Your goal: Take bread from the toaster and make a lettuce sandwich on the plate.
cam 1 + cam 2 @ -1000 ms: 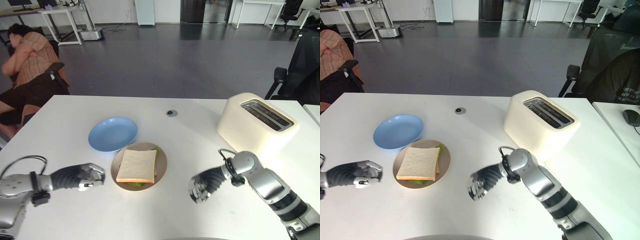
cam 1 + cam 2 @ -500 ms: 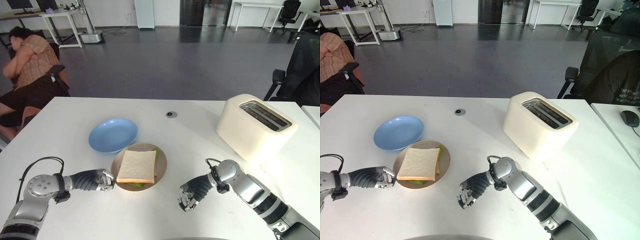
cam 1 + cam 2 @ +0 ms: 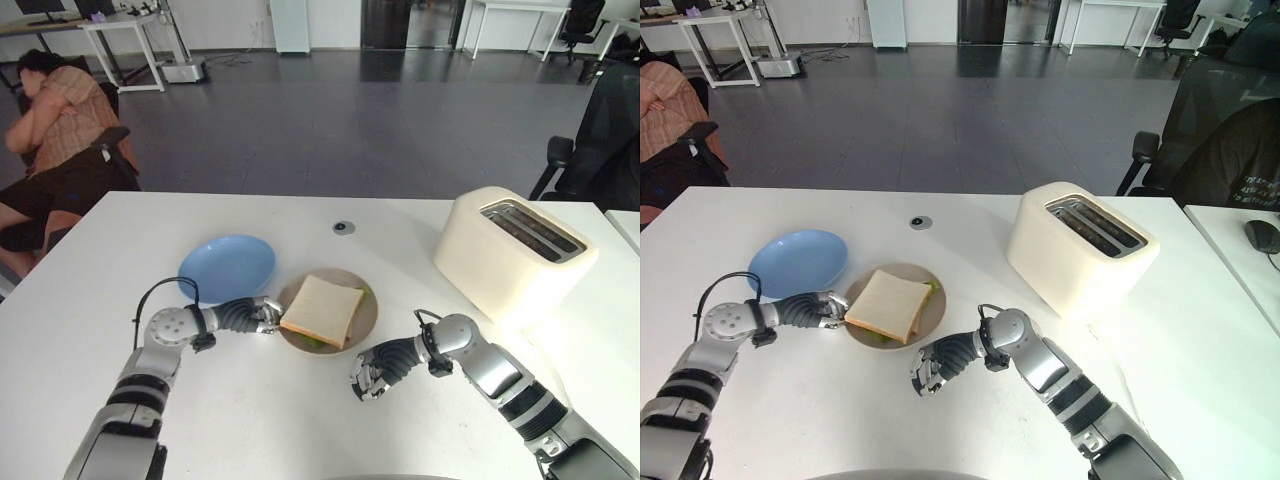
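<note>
White-bread lettuce sandwich (image 3: pixel 322 311) sits assembled on round brown plate (image 3: pixel 368 303). Plate has just slid right across white worktop (image 3: pixel 300 420), off from blue plate (image 3: pixel 226 268). Left robot hand (image 3: pixel 255 315) curled, apparently pinching plate's left rim. Right robot hand (image 3: pixel 372 372) curled, empty, now nearer. Task looks nearly done.

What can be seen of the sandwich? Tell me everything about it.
The sandwich shows as a square slice of white bread with a pale crust, lying flat and turned at an angle. Green lettuce peeks out beneath its edges. It rests on a round tan plate next to a blue plate on the white table. The left robot hand, fingers curled, sits at the tan plate's left rim by the bread's corner; contact with the bread cannot be told.
</note>
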{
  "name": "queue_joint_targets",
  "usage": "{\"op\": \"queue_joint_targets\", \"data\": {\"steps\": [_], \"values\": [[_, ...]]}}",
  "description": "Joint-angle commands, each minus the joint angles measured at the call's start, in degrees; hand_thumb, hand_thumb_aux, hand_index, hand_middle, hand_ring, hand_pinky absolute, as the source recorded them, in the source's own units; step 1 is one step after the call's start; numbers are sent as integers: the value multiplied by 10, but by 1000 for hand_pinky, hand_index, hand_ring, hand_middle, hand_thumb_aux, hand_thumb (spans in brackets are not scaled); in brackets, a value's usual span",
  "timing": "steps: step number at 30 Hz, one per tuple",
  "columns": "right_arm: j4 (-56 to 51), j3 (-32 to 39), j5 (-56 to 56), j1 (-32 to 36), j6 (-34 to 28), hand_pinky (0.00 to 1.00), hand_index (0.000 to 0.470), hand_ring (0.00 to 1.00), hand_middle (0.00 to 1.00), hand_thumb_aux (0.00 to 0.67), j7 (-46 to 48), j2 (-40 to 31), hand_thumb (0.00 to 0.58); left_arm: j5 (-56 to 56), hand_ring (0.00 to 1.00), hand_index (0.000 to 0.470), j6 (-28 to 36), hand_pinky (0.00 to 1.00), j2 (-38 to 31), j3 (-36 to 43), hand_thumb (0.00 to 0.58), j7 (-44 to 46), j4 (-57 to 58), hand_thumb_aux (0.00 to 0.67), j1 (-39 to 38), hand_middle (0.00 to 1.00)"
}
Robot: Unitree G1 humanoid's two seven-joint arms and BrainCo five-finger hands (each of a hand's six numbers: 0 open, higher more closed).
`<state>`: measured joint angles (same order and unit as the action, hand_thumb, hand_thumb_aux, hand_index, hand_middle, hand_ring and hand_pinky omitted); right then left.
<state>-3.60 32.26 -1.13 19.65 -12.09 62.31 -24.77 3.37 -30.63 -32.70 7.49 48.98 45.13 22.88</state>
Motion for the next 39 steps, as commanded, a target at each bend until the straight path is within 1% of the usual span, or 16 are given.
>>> {"op": "queue_joint_targets", "data": {"steps": [1, 8, 13, 20, 23, 25, 27, 30, 32, 33, 34, 35, 36, 37, 38, 39], "values": [[-77, -23, -20, 13, 10, 1000, 470, 1000, 1000, 670, -50, 14, 580, 17, 1000, 470, -30, 1000, 43, 15, 580, -23, 61, 670, 41, 1000], [-193, -53, -31, 40, 58, 1000, 470, 1000, 1000, 670, -120, 41, 580, 24, 1000, 470, -59, 1000, 99, 22, 580, -52, 122, 670, 85, 1000], [-294, -77, -38, 70, 99, 1000, 470, 1000, 1000, 670, -160, 50, 580, 35, 1000, 470, -75, 1000, 130, 17, 580, -108, 160, 670, 124, 1000], [-384, -93, -46, 104, 144, 1000, 470, 1000, 1000, 670, -185, 68, 580, 58, 1000, 470, -80, 1000, 149, 11, 580, -194, 221, 670, 167, 1000], [-414, -99, -48, 121, 159, 1000, 470, 1000, 1000, 670, -199, 77, 580, 57, 1000, 470, -85, 1000, 150, 4, 580, -215, 233, 670, 175, 1000], [-411, -102, -46, 122, 163, 1000, 470, 1000, 1000, 670, -196, 76, 580, 39, 1000, 470, -88, 1000, 154, -7, 580, -199, 231, 670, 178, 1000], [-384, -107, -39, 117, 160, 1000, 470, 1000, 1000, 670, -180, 67, 580, 14, 1000, 470, -89, 1000, 153, -19, 580, -154, 217, 670, 177, 1000], [-293, -121, -12, 95, 132, 1000, 470, 1000, 1000, 670, -136, 42, 580, -39, 1000, 470, -82, 1000, 142, -39, 580, -65, 165, 670, 159, 1000], [-199, -141, 20, 71, 96, 1000, 470, 1000, 1000, 670, -107, 22, 580, -89, 996, 470, -56, 996, 130, -56, 580, -11, 87, 670, 130, 996], [-140, -161, 48, 58, 69, 1000, 470, 1000, 1000, 670, -99, 14, 580, -122, 451, 470, -29, 451, 122, -67, 580, 5, 22, 670, 105, 451], [-78, -186, 82, 44, 43, 1000, 470, 1000, 1000, 670, -96, 9, 580, -159, 59, 466, 5, 59, 115, -79, 580, 13, -54, 665, 75, 59], [-28, -210, 111, 32, 24, 925, 470, 925, 925, 670, -102, 10, 580, -186, 0, 253, 37, 0, 111, -89, 456, 10, -121, 360, 48, 0], [16, -238, 136, 25, 8, 369, 334, 369, 369, 476, -128, 20, 531, -212, 0, 0, 70, 0, 110, -103, 0, -9, -190, 0, 19, 0], [53, -264, 152, 19, -5, 0, 18, 0, 0, 26, -160, 34, 45, -237, 0, 0, 104, 0, 113, -119, 0, -36, -253, 0, -8, 0], [89, -282, 160, 11, -17, 0, 0, 0, 0, 0, -193, 47, 0, -260, 0, 0, 134, 0, 120, -136, 0, -67, -307, 0, -33, 0], [124, -298, 167, 0, -22, 0, 0, 0, 0, 0, -230, 64, 0, -289, 0, 0, 167, 0, 130, -153, 0, -97, -354, 0, -59, 0]]}}
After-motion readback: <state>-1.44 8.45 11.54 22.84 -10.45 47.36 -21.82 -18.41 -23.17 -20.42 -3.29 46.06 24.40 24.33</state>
